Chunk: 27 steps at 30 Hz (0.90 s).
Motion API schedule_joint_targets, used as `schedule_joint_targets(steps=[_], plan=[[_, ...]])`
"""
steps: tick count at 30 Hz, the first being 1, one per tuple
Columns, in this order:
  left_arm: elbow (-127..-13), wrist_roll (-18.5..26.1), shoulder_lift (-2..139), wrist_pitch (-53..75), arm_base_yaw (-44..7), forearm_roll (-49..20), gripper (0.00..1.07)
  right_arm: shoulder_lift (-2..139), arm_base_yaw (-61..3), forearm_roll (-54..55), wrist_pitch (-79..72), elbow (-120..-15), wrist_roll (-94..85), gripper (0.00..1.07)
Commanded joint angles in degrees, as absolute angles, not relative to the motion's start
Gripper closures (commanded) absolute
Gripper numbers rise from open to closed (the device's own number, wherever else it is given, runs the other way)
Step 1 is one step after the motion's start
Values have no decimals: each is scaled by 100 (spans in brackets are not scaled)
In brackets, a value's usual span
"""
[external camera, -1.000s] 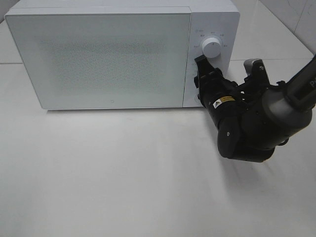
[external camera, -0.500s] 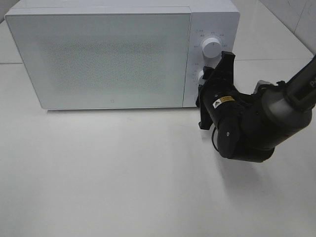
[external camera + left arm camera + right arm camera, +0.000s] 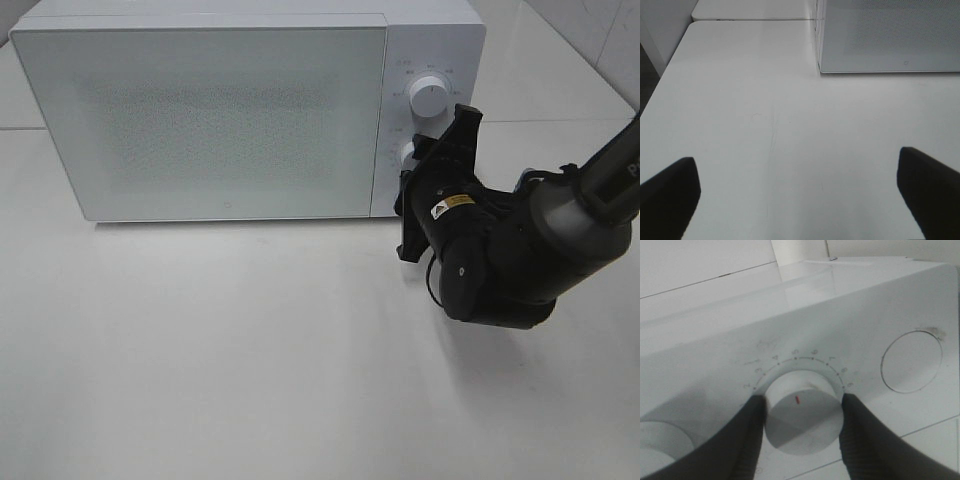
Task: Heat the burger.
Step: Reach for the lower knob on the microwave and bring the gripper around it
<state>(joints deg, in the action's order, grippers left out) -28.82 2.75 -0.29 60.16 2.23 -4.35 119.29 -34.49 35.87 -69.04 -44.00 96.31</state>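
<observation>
White surface (image 3: 250, 380) carries one microwave (image 3: 200, 110), door shut, with two dials. My right hand (image 3: 802, 407) is clamped on the lower dial (image 3: 800, 390), a finger on each side. My left hand (image 3: 800, 187) hangs spread wide near the microwave's left corner. Where the burger lies I cannot tell

perhaps a kitchen: white microwave (image 3: 200, 120)

Smooth white plastic microwave (image 3: 430, 40) and knob (image 3: 796, 390), matt black right gripper (image 3: 802, 409).
</observation>
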Motion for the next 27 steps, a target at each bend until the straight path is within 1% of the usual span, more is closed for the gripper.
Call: schedule_joint_targets(steps=[1, 5, 6, 7, 9, 10, 11, 12, 13, 14, 15, 16, 17, 18, 19, 20, 21, 22, 23, 24, 25, 26, 27], plan=[[-2865, 235, -149, 5942, 235, -418, 6, 11895, -3489, 2487, -6853, -4652, 9603, 103], [-2865, 235, -149, 5942, 235, -418, 6, 11895, -3489, 2670, -6853, -4652, 9471, 99], [-2865, 235, -149, 5942, 235, -418, 6, 11895, -3489, 2785, -6887, -4652, 9379, 96], [-2865, 235, -149, 5942, 235, -418, 6, 11895, -3489, 2785, -6887, -4652, 9379, 96], [-2865, 235, -149, 5942, 235, -418, 6, 11895, -3489, 3031, -7030, -4652, 9202, 91], [-2865, 235, -149, 5942, 235, -418, 6, 11895, -3489, 3031, -7030, -4652, 9202, 91], [-2865, 235, -149, 5942, 235, -418, 6, 11895, -3489, 3191, -7191, -4652, 9127, 86], [-2865, 235, -149, 5942, 235, -418, 6, 11895, -3489, 3191, -7191, -4652, 9127, 86], [-2865, 235, -149, 5942, 235, -418, 6, 11889, -3489, 3358, -7311, -4647, 9001, 80], [-2865, 235, -149, 5942, 235, -418, 6, 11877, -3489, 3421, -7311, -4635, 8955, 77], [-2865, 235, -149, 5942, 235, -418, 6, 11877, -3489, 3421, -7311, -4635, 8955, 77], [-2865, 235, -149, 5942, 235, -418, 6, 11877, -3489, 3541, -7311, -4635, 8824, 71], [-2865, 235, -149, 5942, 235, -418, 6, 11877, -3489, 3575, -7311, -4635, 8772, 68], [-2865, 235, -149, 5942, 235, -418, 6, 11877, -3489, 3575, -7311, -4635, 8772, 68], [-2865, 235, -149, 5942, 235, -418, 6, 11877, -3489, 3644, -7311, -4635, 8749, 62], [-2865, 235, -149, 5942, 235, -418, 6, 11877, -3489, 3655, -7311, -4635, 8715, 59], [-2865, 235, -149, 5942, 235, -418, 6, 11877, -3489, 3655, -7311, -4635, 8715, 59], [-2865, 235, -149, 5942, 235, -418, 6, 11860, -3489, 3678, -7322, -4635, 8629, 52], [-2865, 235, -149, 5942, 235, -418, 6, 11860, -3489, 3678, -7322, -4635, 8629, 52], [-2865, 235, -149, 5942, 235, -418, 6, 11809, -3489, 3678, -7322, -4612, 8514, 46], [-2865, 235, -149, 5942, 235, -418, 6, 11769, -3489, 3678, -7322, -4595, 8457, 44], [-2865, 235, -149, 5942, 235, -418, 6, 11769, -3489, 3678, -7322, -4595, 8457, 44], [-2865, 235, -149, 5942, 235, -418, 6, 11677, -3489, 3678, -7311, -4498, 8245, 40]])
